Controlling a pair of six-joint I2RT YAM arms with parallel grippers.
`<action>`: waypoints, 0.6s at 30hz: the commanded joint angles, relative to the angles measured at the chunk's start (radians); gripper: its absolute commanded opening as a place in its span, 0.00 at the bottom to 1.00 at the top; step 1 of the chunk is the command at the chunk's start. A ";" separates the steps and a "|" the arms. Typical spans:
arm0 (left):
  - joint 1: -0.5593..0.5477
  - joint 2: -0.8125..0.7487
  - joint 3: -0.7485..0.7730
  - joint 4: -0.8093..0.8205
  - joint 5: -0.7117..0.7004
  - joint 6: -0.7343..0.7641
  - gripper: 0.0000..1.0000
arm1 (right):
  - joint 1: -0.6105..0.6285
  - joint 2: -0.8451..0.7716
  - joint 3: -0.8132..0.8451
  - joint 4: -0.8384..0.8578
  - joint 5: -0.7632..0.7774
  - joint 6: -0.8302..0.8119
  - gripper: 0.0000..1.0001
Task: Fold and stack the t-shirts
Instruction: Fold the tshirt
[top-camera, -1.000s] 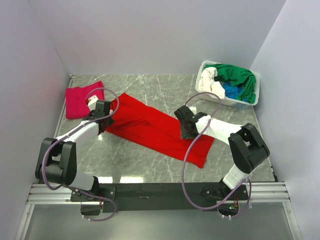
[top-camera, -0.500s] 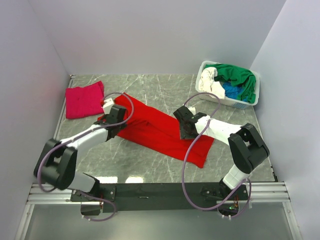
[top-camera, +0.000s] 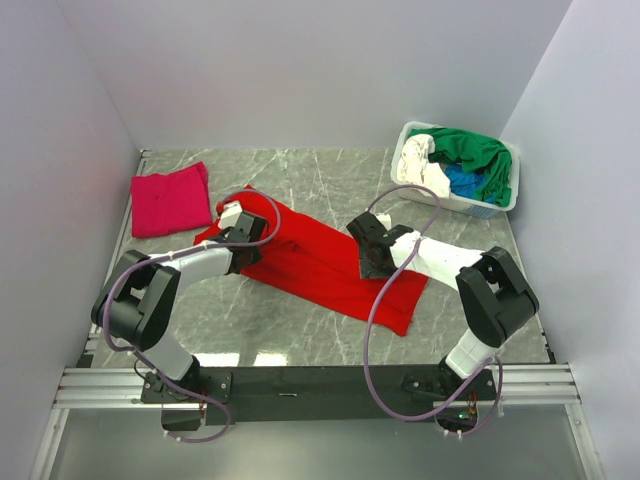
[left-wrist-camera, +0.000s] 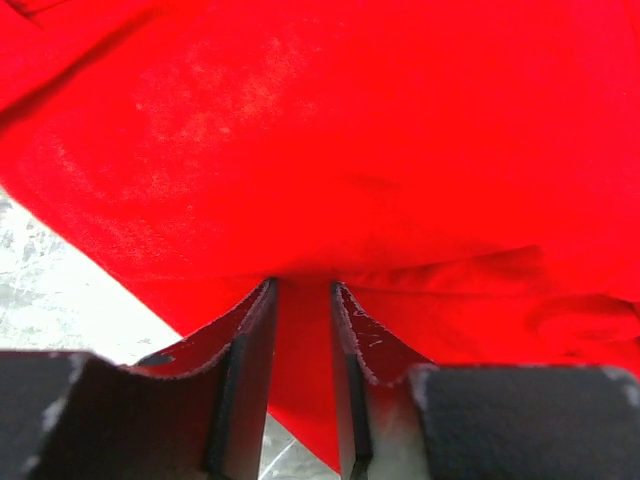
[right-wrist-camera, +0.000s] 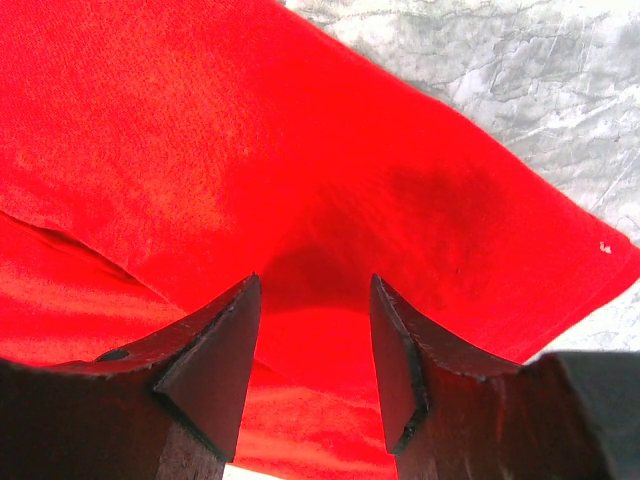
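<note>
**Item 1: red t-shirt** (top-camera: 320, 262). Bright red, soft, matt cloth, faintly fuzzy in the wrist views. It lies as 1 long slanted band across the middle of the table (top-camera: 300, 175). Its far-left end is bunched and folded over, its near-right end is squared, and shallow creases run along its length.

**Item 2: magenta-pink t-shirt** (top-camera: 165, 202). Folded to a rough square and lying flat at the far-left corner, apart from the red one.

**Item 3: green t-shirt** (top-camera: 480, 150), **white t-shirt** (top-camera: 420, 160), **blue t-shirt** (top-camera: 462, 183). All 3 are crumpled together in a white plastic basket (top-camera: 455, 203) at the far-right corner.

**Table:** grey-veined, marble-look, glossy.

**Left gripper** (left-wrist-camera: 302, 290). At the red shirt's left end. The 2 dark jaws stand narrowly apart with red cloth showing in the gap; I cannot tell whether they pinch it.

**Right gripper** (right-wrist-camera: 312, 285). Over the red shirt's right half. The 2 dark wedge-shaped jaws stand wide apart above flat cloth.
</note>
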 joint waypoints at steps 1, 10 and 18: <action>-0.007 -0.022 0.030 0.005 -0.056 -0.016 0.34 | 0.008 -0.006 0.009 0.021 0.019 -0.004 0.55; -0.007 -0.028 0.036 -0.009 -0.079 -0.015 0.43 | 0.010 0.009 0.012 0.027 0.016 -0.009 0.55; -0.007 0.013 0.048 -0.010 -0.081 -0.005 0.34 | 0.008 0.026 0.010 0.035 0.008 -0.010 0.55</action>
